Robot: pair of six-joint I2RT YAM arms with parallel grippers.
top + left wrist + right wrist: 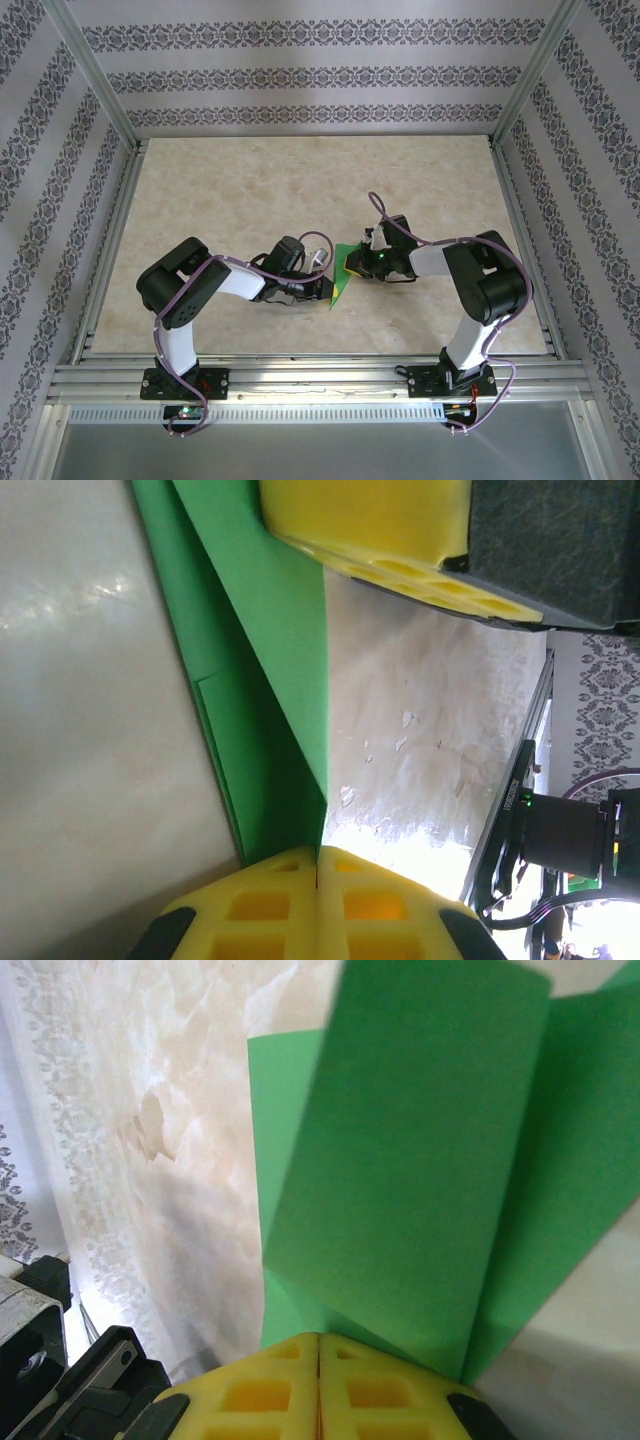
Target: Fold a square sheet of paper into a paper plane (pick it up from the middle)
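Presently, paper appears thin, light, limp, tear-prone. Jaws of left gripper clamp its 7 o'clock edge, right gripper its 1 o'clock edge; hold near creases.

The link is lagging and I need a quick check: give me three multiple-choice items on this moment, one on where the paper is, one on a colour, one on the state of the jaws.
1. Where is the paper?
A: near the middle of the table
B: in the far left corner
C: on the near rail

2. What colour are the finger pads?
A: black
B: white
C: yellow

3. How do the jaws of the left gripper stand?
A: wide open
B: shut on the paper
C: shut on nothing

Answers:
1 A, the top view shows green near the table's middle.
2 C, both wrist views show yellow pads.
3 B, the pads meet with the green sheet pinched between them.
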